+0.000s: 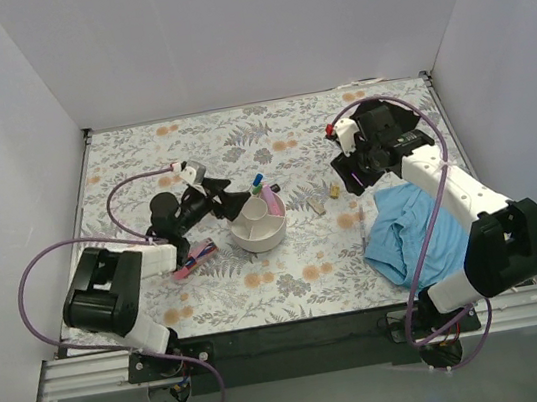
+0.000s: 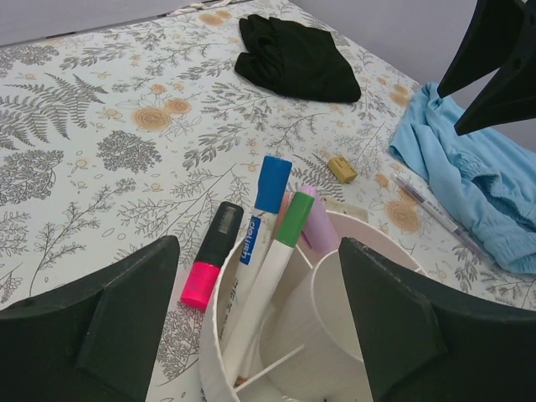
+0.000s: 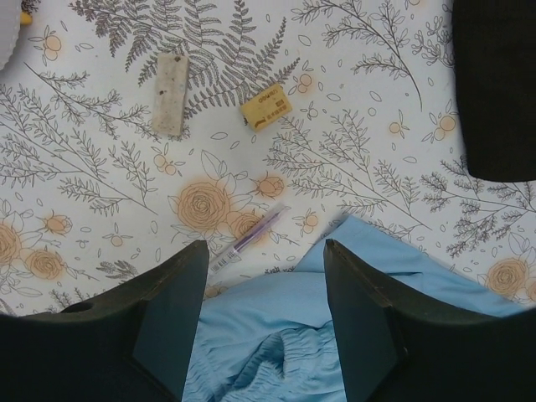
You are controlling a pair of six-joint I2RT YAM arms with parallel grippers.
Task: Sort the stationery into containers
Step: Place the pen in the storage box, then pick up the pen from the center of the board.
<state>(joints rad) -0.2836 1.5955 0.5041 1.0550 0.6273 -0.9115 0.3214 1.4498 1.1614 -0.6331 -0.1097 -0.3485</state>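
Observation:
The round white organiser [image 1: 259, 227] stands mid-table and shows close up in the left wrist view [image 2: 335, 335]. A blue-capped marker [image 2: 271, 186], a green-capped marker [image 2: 293, 222] and a pale pink pen [image 2: 316, 219] stand in one outer compartment. A black-and-pink highlighter [image 2: 211, 255] leans on the outside of its rim. My left gripper [image 2: 258, 247] is open and empty just above the organiser. My right gripper [image 3: 265, 247] is open and empty above a thin purple pen [image 3: 248, 240] at the blue cloth's edge. A tan block [image 3: 267, 109] and a pale stick-shaped block [image 3: 170, 94] lie beyond it. A pink-and-dark case [image 1: 194, 260] lies by the left arm.
The blue cloth [image 1: 409, 230] lies crumpled at the right front, under the right arm. A black cloth [image 2: 297, 59] lies at the back right. White walls close in the table on three sides.

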